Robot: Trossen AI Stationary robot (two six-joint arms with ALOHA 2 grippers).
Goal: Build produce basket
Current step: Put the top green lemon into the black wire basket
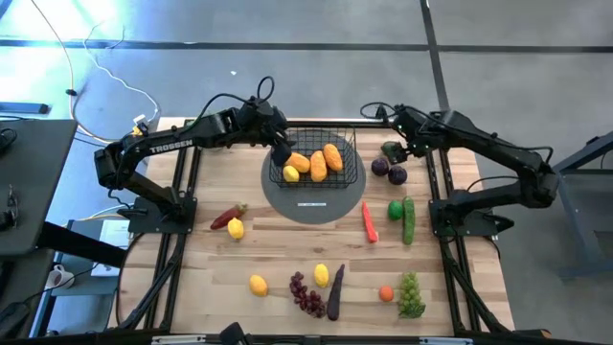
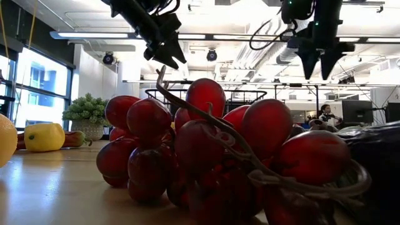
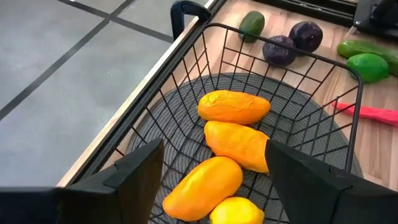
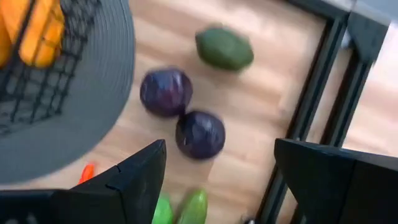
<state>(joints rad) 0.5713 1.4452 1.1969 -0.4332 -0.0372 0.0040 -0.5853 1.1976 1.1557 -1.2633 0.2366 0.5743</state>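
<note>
The black wire basket [image 1: 347, 153] stands on a round grey disc [image 1: 311, 203] at the table's far middle. Three orange mangoes [image 3: 233, 107] and a yellow lemon [image 3: 236, 211] lie in it. My left gripper [image 1: 280, 149] hangs open over the basket's left end, holding nothing; the left wrist view looks down on the fruit past its fingers [image 3: 134, 171]. My right gripper [image 1: 407, 144] hangs open above the table's far right. Below it lie a green avocado [image 4: 224, 48] and two dark purple fruits [image 4: 165, 92] [image 4: 200, 134]. Nothing is between its fingers.
Loose produce lies on the table: red pepper [image 1: 227, 217] and lemon [image 1: 236, 228] at left; carrot [image 1: 370, 222], lime [image 1: 395, 210] and cucumber [image 1: 409, 219] at right; lemons, purple grapes [image 1: 306, 293], eggplant [image 1: 335, 292], orange and green grapes [image 1: 411, 295] along the near edge.
</note>
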